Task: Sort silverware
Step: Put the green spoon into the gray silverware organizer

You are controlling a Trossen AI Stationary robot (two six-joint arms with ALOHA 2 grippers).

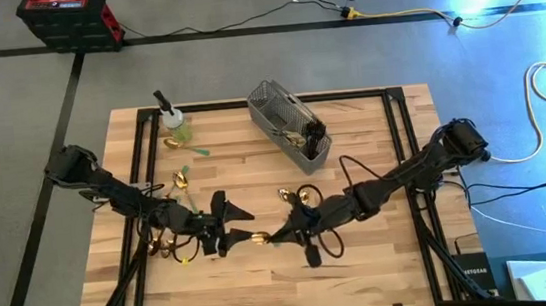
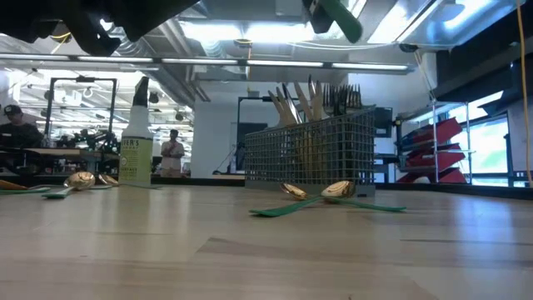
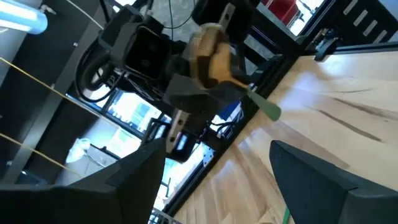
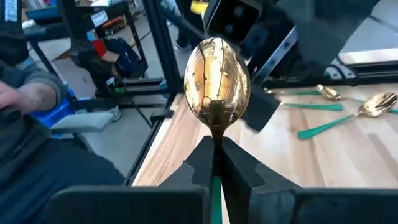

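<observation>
Silverware: a gold spoon (image 4: 217, 81) with a green handle is pinched in the right gripper (image 1: 279, 235), lifted off the table near the middle of its front edge, bowl pointing toward the left arm.
Right gripper: fingers pressed together on the spoon's neck, just behind the bowl; the green handle runs back between them.
Left gripper: the left gripper (image 1: 227, 221) stands spread, facing the spoon's bowl and just beside it, holding nothing.
Step in hand: it looks like a handover between the arms, or a re-grip before the spoon goes to its place; which one I cannot tell.
How to do it well: bring the spread fingers either side of the bowl or the neck and centre them before closing; the bowl is smooth and rounded, so a grip on the flatter neck should slip less. The right fingers should let go only once the left ones have closed.
Other silverware: loose gold-and-green spoons (image 1: 181, 176) lie near the left edge, and two more lie near the table's middle.
Caddy: the wire-mesh caddy (image 1: 271, 106) stands toward the back edge with several pieces upright in it.
Risk: a dropped spoon could fall close to the front edge.
</observation>
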